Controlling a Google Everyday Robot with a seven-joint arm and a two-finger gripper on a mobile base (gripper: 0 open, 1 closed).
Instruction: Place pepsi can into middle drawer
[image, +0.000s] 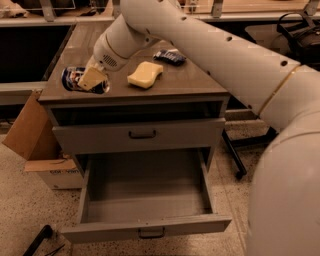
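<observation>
The gripper clasps the pepsi can across its middle at the counter's front-left corner, above the open middle drawer. Light, thin-walled and slick, the can likely suits a moderate grip on its body, not its ends.

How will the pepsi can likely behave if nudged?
Lying on its side by the cabinet top's left edge, the pepsi can would probably roll if nudged. Its smooth rounded wall looks slippery, though likely stiff. The hand is around its middle.
</observation>
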